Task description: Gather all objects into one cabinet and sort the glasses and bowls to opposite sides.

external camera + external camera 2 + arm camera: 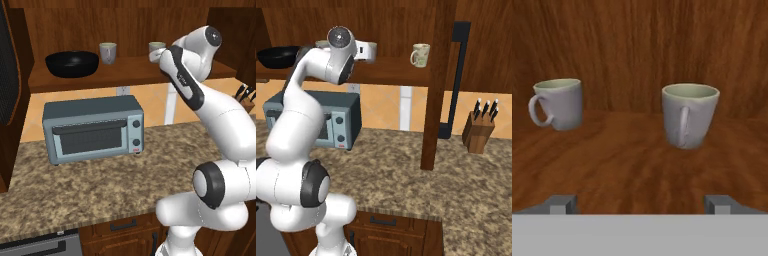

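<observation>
Hovering with jaws spread wide, the gripper (640,202) faces two grey mugs on the cabinet shelf (130,75): nearer mug (689,115) at 1 o'clock, other mug (558,103) at 10 o'clock, the black bowl (72,63) kept far left, probably for sorting.

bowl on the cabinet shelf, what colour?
Glossy black bowl; clearest in the left base view.
</observation>
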